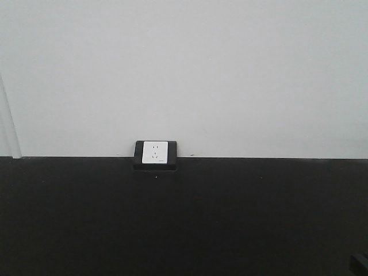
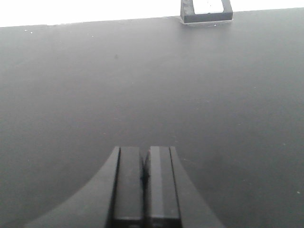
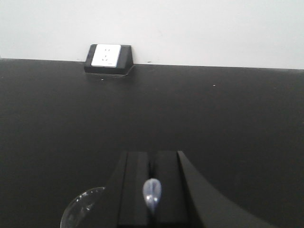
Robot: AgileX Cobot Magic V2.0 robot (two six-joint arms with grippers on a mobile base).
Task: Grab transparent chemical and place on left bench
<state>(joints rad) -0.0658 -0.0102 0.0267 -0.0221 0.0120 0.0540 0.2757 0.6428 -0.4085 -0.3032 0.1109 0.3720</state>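
The transparent chemical is a clear glass vessel. Its round bulb (image 3: 80, 209) shows at the lower left of the right wrist view, and a glassy teardrop-shaped top (image 3: 152, 192) sits pinched between the fingers. My right gripper (image 3: 152, 154) is shut on that top, above the black bench (image 3: 213, 123). The rest of the vessel is hidden under the fingers. My left gripper (image 2: 144, 149) is shut with nothing in it, over bare black bench top (image 2: 95, 95). The front view shows no vessel.
A white wall socket in a black housing (image 1: 155, 153) stands at the bench's back edge against the pale wall (image 1: 184, 69). The same socket shows as socket (image 2: 206, 10) and socket (image 3: 108, 58). A small dark part (image 1: 359, 264) pokes in at the bottom right.
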